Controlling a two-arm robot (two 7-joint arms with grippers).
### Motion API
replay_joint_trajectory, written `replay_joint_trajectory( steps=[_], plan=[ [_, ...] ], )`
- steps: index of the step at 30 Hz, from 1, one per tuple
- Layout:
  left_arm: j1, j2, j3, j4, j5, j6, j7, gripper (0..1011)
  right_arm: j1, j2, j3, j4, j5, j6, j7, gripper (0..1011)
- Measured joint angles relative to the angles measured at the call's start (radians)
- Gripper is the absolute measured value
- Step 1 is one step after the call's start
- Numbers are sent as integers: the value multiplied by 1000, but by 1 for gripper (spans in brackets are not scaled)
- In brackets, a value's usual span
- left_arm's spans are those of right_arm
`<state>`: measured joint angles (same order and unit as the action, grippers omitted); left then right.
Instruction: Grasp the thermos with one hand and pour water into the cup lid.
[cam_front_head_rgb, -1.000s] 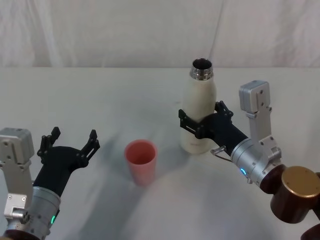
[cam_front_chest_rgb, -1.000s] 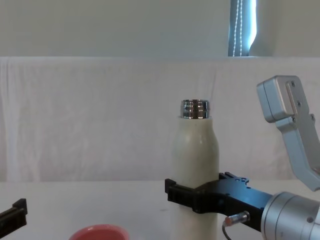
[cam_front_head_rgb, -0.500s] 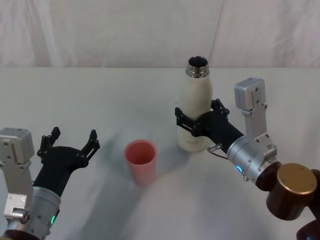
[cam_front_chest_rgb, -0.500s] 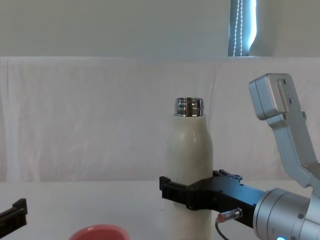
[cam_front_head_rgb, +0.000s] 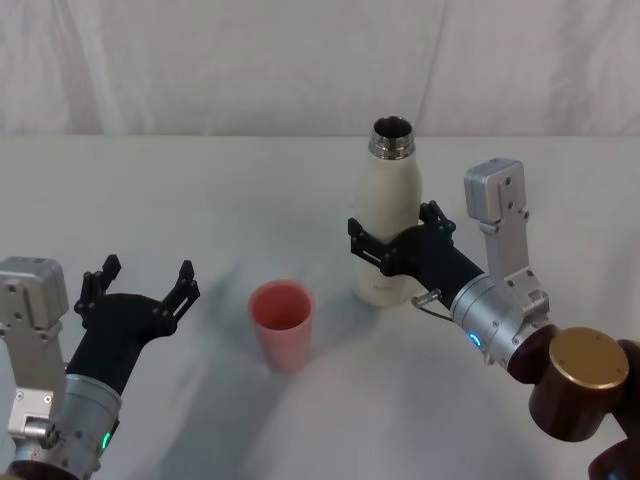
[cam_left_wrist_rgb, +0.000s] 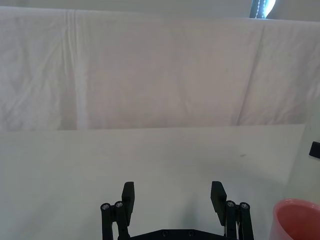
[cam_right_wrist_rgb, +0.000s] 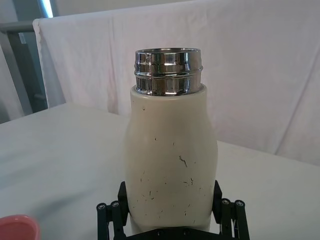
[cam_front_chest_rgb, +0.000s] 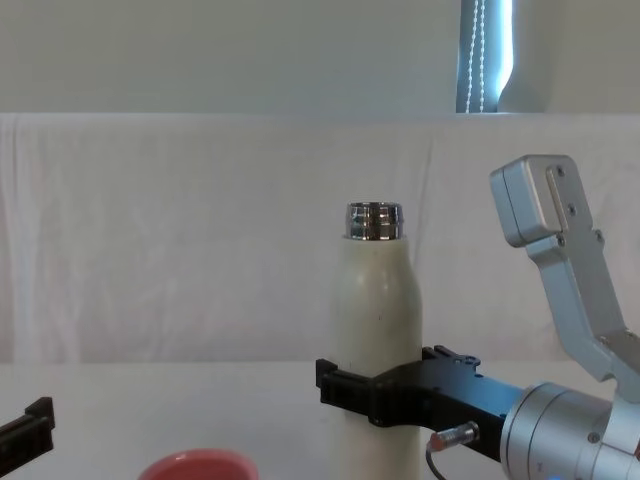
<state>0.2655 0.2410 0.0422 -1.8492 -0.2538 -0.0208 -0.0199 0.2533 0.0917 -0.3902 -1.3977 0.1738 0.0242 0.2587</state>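
The cream-white thermos (cam_front_head_rgb: 388, 222) stands upright right of centre, its steel neck open at the top; it also shows in the chest view (cam_front_chest_rgb: 377, 330) and close up in the right wrist view (cam_right_wrist_rgb: 170, 160). My right gripper (cam_front_head_rgb: 395, 247) is shut on the thermos around its lower body, one black jaw on each side (cam_front_chest_rgb: 385, 392). The salmon-pink cup lid (cam_front_head_rgb: 282, 322) stands on the table to the thermos's left, its rim showing in the chest view (cam_front_chest_rgb: 198, 466). My left gripper (cam_front_head_rgb: 140, 287) rests open at the near left, left of the cup lid, holding nothing (cam_left_wrist_rgb: 173, 196).
A white cloth covers the table (cam_front_head_rgb: 200, 200) and hangs as a backdrop (cam_front_head_rgb: 250, 60) behind it. Bare cloth lies between the cup lid and the thermos and across the far half.
My right gripper has carried the thermos a little to the left, toward the cup lid, keeping it upright. The left arm and the cup lid have not moved.
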Motion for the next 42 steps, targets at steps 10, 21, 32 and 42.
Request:
replay_joint_trajectory(
  steps=[10,21,32,42],
  plan=[
    [0,0,0,0,0,0,0,1001,0,-1,1,4,0,-5,0,959],
    [0,0,0,0,0,0,0,1001,-5,-1,7,5,9,-7,1,1001],
    [0,0,0,0,0,0,0,1001,-16,4,10,-13,14,0,1,1001],
    [0,0,0,0,0,0,0,1001,-49,18,17,-53,25,4,0,1001]
  ],
)
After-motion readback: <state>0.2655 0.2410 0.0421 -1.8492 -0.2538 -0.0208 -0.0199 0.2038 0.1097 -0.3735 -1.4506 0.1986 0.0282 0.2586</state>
